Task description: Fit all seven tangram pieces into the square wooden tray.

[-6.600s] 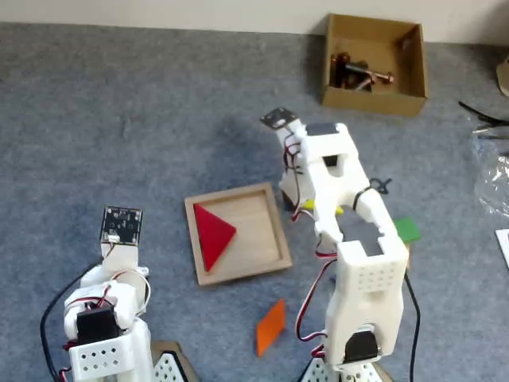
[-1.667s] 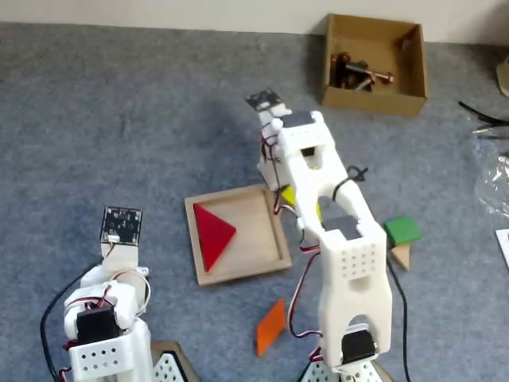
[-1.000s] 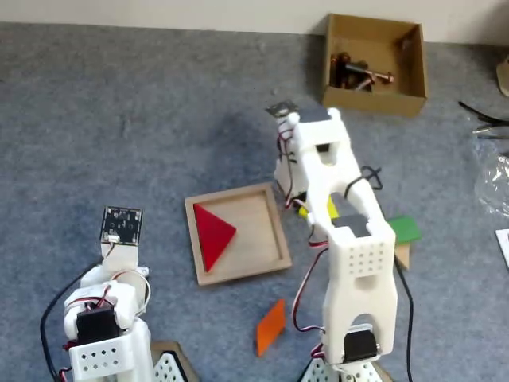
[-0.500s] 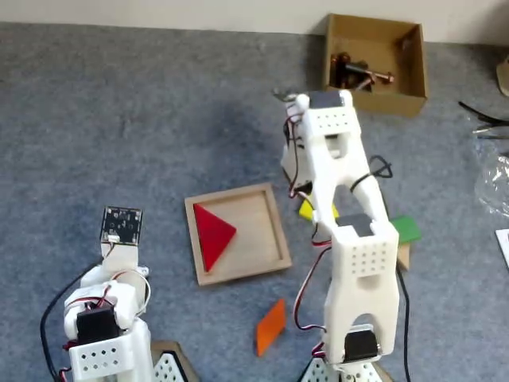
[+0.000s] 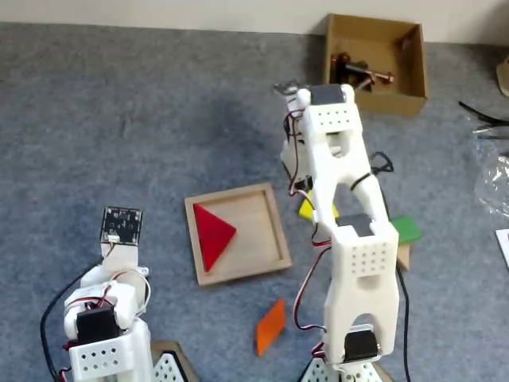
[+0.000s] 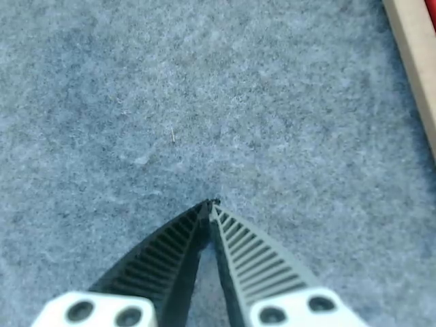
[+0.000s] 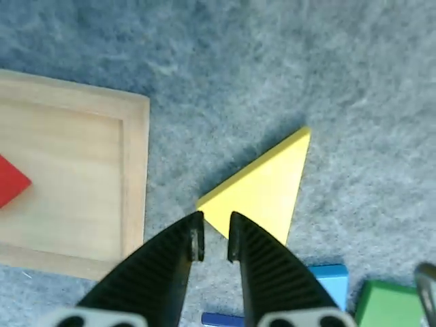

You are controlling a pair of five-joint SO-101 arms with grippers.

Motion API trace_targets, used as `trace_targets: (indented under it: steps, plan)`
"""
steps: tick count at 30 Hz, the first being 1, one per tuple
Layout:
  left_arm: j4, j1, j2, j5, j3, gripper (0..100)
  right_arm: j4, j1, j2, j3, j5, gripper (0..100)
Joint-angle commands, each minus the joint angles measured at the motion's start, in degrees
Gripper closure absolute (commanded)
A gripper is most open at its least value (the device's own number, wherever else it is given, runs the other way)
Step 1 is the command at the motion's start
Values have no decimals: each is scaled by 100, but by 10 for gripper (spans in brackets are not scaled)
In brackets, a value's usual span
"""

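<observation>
The left end effector hung low with tips pressed together; the right end effector, extended forward, was slightly parted.

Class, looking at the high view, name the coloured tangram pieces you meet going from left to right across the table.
red triangle → orange piece → yellow triangle → green piece

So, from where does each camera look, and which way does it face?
High view: fixed overhead, looking down on both arms and the wooden tray.
Left wrist view: on the left arm, looking down at carpet; left claw shows.
Right wrist view: on the right arm, looking down at the yellow triangle; right claw shows.
Shared: high and right wrist views both show tray and yellow triangle.
</observation>
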State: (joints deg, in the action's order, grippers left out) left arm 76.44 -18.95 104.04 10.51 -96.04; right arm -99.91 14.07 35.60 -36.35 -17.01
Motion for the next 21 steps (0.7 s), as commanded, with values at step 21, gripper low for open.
trace_targets:
  steps: [21]
  plan:
    - [18,-75,31,-18,-110,995,2457,-84,-2387,3451,-369,928]
